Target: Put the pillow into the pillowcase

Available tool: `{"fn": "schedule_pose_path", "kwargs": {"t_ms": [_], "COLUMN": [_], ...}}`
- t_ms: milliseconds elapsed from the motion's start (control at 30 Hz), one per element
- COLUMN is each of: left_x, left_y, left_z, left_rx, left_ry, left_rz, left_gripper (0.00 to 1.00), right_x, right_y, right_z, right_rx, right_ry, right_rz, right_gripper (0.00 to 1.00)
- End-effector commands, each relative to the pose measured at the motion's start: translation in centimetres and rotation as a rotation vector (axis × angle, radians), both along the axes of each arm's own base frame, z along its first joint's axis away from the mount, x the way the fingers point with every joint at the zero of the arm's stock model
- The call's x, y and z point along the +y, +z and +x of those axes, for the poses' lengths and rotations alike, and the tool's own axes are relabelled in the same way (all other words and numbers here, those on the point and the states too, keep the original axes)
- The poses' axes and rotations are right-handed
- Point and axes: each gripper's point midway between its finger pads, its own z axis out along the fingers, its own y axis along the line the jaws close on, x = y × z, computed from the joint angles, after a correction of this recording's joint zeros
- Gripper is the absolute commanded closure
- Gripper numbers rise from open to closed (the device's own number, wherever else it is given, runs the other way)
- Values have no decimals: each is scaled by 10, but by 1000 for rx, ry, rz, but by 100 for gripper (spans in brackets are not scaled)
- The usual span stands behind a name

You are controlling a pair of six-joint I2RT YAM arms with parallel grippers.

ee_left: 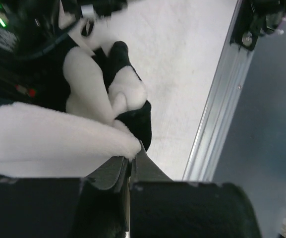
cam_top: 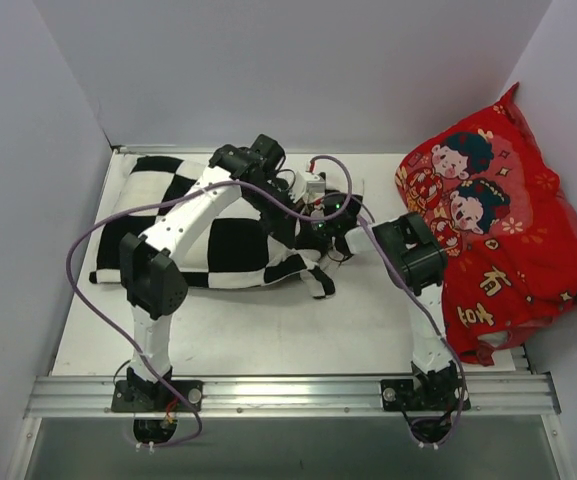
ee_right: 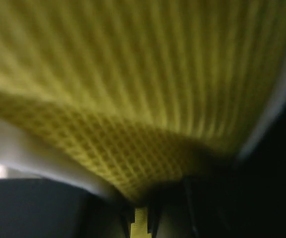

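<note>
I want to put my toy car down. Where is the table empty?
The wide bare strip of table between the pillowcase and the front rail. A smaller patch at the back beside the red cushion. Crowded in the middle: left arm, right arm.

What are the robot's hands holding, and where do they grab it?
Left gripper pinches the pillowcase by its edge. Right gripper pinches the pillow by its yellow edge band.
</note>
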Motion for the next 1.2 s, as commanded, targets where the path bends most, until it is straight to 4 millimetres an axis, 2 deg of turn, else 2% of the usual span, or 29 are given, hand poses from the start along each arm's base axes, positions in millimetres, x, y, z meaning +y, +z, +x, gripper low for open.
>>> {"fn": "schedule_pose_path", "kwargs": {"t_ms": [0,33,67,100,133,167,200,233,267,300,333,367,433,467,500,567,700,767,800,833,900,933,967,1000,1033,1067,1100,1133,1167], "left_x": [11,18,29,35,40,45,52,58,61,63,61,63,52,57,51,36,7,-1,-3,-3,8,23,33,53,67,75,98,105,113], "left_y": [-7,-11,-12,-12,-7,-4,2,11,15,21,31,31,32,24,18,8,-7,-36,-44,-67,-89,-109,-118,-116,-134,-135,-121,-132,-131], "left_z": [-13,-11,0,3,9,17,27,41,49,56,67,76,95,109,125,137,170,183,187,189,194,189,185,182,164,155,152,132,126], "left_rx": [143,163,172,190,166,145,129,37,-5,-48,-124,-170,-262,-324,-370,-436,-482,-441,-419,-385,-348,-298,-271,-256,-197,-168,-170,-101,-73], "left_ry": [-38,-17,27,66,90,123,179,216,243,265,275,304,341,395,433,464,573,603,617,610,639,646,649,651,623,598,600,552,559], "left_rz": [-98,-98,-103,-103,-125,-135,-144,-144,-139,-136,-155,-136,-134,-64,-47,11,-4,24,32,74,139,215,248,272,309,302,278,262,248], "left_gripper": [99,88,76,62,56,42,38,34,33,30,23,5,3,3,3,3,3,2,3,3,14,25,44,55,63,80,87,98,100], "right_x": [-19,-21,-29,-35,-40,-51,-55,-65,-74,-82,-95,-104,-120,-127,-131,-133,-132,-134,-134,-137,-147,-156,-164,-173,-184,-192,-199,-208,-212], "right_y": [-43,-43,-45,-38,-28,-24,-4,8,17,36,41,47,51,48,40,30,-10,-24,-33,-39,-50,-52,-54,-54,-57,-56,-52,-48,-49], "right_z": [-41,-46,-62,-63,-58,-66,-62,-55,-61,-55,-49,-47,-40,-41,-41,-43,-40,-37,-37,-38,-46,-49,-58,-61,-69,-74,-75,-81,-84], "right_rx": [44,22,78,-43,-86,-70,-174,-225,-211,-276,-323,-339,-398,-387,-373,-323,-176,-139,-125,-111,-71,-61,-28,-29,-12,7,-15,-1,5], "right_ry": [138,176,225,295,306,334,361,357,372,356,343,332,315,313,312,305,276,261,272,276,298,304,321,321,332,333,340,341,353], "right_rz": [-180,-196,-239,-250,-260,-291,-283,-282,-298,-313,-331,-350,-413,-433,-460,-468,-485,-501,-507,-522,-568,-601,-633,-677,-698,-716,-742,-755,-766], "right_gripper": [98,92,78,67,57,44,43,43,43,44,44,46,48,50,51,53,57,58,58,58,63,64,68,70,72,76,78,80,81]}}
